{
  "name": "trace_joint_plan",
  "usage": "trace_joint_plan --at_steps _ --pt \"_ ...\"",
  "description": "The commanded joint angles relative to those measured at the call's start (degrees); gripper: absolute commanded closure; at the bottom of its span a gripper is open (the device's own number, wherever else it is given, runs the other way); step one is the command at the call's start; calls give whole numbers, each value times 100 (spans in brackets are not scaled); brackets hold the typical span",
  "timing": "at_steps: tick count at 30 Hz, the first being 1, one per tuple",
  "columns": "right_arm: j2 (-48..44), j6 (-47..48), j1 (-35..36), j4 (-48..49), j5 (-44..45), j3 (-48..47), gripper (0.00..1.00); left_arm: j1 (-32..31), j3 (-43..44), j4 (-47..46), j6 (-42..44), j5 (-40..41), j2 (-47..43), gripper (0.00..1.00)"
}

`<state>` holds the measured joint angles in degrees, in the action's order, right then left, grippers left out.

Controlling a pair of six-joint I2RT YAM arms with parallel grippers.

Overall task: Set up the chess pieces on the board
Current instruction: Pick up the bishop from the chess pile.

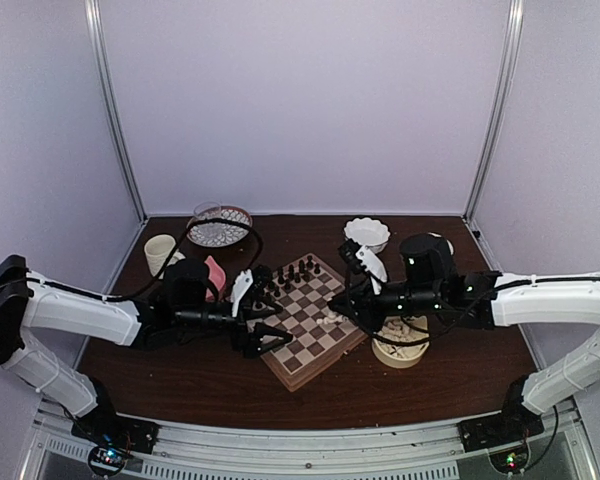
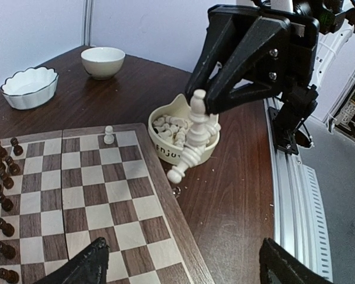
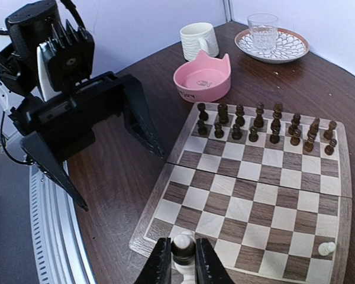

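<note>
Left gripper (image 1: 270, 335) hovers at the board's left edge, jaws spread wide, holding nothing. The board (image 1: 310, 322) sits mid-table, skewed. Dark pieces (image 3: 257, 125) fill the two rows on the left arm's side. The opposite rows are bare except for one cream pawn (image 2: 109, 135) standing upright near a corner. The right gripper (image 2: 204, 109) is clamped on the head of a tall cream piece (image 2: 191, 145), which hangs tilted: its long axis slants, base swung down toward the board's rim. It is off the table, at the board's right edge. The cream bowl (image 2: 160, 144) of loose cream pieces (image 2: 173, 125) is just beside the board. The bare rows lie just beside the right gripper, so the right arm is nearer. The piece likely needs uprighting before it is set down.
</note>
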<state>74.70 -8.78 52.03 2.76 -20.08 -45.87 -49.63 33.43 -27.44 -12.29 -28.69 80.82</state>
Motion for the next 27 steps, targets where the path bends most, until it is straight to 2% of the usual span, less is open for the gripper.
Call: trace_joint_plan --at_steps 1,15,23,27 --pt "226 -25 4 791 -678 95 85 -41 -14 -1019 283 -180 316 12" --pt "208 -2 62 1002 -1169 148 86 -285 64 -1504 498 -189 862 16" --pt "202 16 112 1065 -1326 159 86 -391 120 -1673 570 -543 1006 28" --pt "266 25 131 1056 -1435 118 86 -424 120 -1714 631 -556 1049 30"
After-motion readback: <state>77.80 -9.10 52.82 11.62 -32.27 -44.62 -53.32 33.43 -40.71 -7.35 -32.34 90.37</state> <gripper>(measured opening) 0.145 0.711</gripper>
